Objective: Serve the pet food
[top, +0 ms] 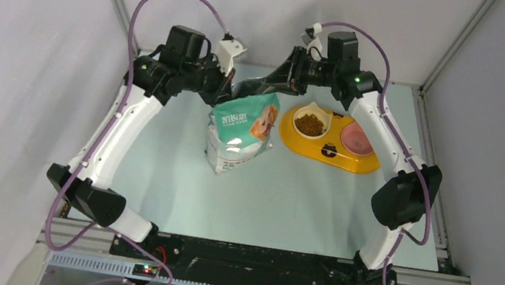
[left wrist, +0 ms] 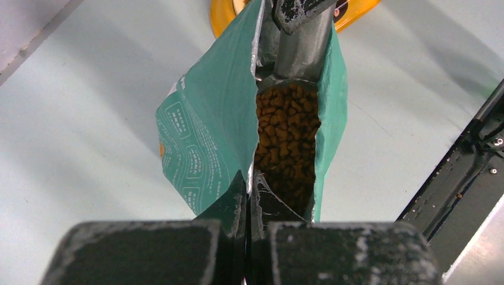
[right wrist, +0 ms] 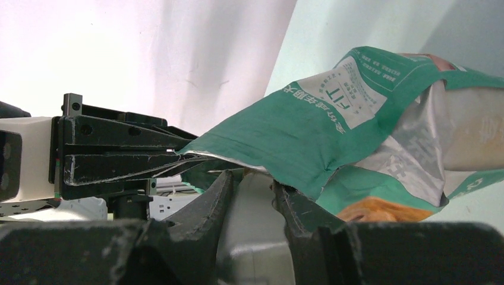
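reading the top view from 9 o'clock, what comes first? (student)

left gripper [top: 227, 88], at 11 o'clock of the bag [top: 240, 129]. its wrist view shows both jaws pressed together on the near rim of the bag's open mouth: clenched on the bag. (tutor)

and the bag itself? (student)

teal and white, a golden dog printed on the front, roughly upright near mid-table, its top stretched open between the two arms. whether its base rests on the table cannot be told. pet food [left wrist: 285, 136]: a heap of small brown pellets inside the bag, seen down through the mouth. (tutor)

what sits at 1 o'clock of the bag? (student)

right gripper [top: 282, 79], at the far rim of the mouth. its wrist view shows the fingers [right wrist: 214, 202] closed against either side of a grey piece [right wrist: 252, 237] that runs under the bag's rim. the left wrist view shows the same grey piece standing in the mouth, its lower end just above the pellets. what the piece is cannot be told. (tutor)

and farther toward 3 o'clock? (student)

yellow feeder [top: 292, 144], just beside the bag and apart from it. the white bowl [top: 295, 117] on its 9 o'clock side holds a second portion of pet food; the pink bowl [top: 359, 139] lies on its 3 o'clock side. (tutor)
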Motion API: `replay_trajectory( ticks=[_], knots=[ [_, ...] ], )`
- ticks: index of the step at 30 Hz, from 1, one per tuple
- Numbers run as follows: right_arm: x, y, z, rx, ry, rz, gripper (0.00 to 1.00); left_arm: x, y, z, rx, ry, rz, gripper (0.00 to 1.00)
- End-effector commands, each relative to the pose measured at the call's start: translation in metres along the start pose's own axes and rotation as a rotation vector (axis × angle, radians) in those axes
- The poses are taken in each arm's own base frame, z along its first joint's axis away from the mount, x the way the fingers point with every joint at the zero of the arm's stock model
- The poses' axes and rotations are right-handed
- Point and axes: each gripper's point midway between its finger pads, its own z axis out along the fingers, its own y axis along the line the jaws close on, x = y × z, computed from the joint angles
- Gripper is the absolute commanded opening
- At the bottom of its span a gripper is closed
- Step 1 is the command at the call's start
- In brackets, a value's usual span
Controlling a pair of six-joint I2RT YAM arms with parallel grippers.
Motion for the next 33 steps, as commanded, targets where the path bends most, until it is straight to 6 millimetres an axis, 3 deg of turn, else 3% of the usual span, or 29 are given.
replay_trajectory(
  ticks=[1,9,19,33],
  knots=[
    [0.011,0.015,-0.018,-0.002,0.006,0.023,0.00,-0.001,-0.004,-0.010,-0.003,0.009,0.032,0.00],
    [-0.006,0.021,-0.037,-0.001,-0.054,-0.018,0.00,0.008,-0.002,-0.014,-0.026,0.025,0.054,0.00],
    [0.008,0.033,-0.050,-0.015,-0.064,-0.014,0.00,0.004,-0.004,-0.012,-0.017,0.004,0.040,0.00],
    [-0.024,0.024,-0.064,-0.048,-0.137,0.040,0.00,0.009,-0.007,-0.019,-0.013,0.019,0.055,0.00]
  ],
)
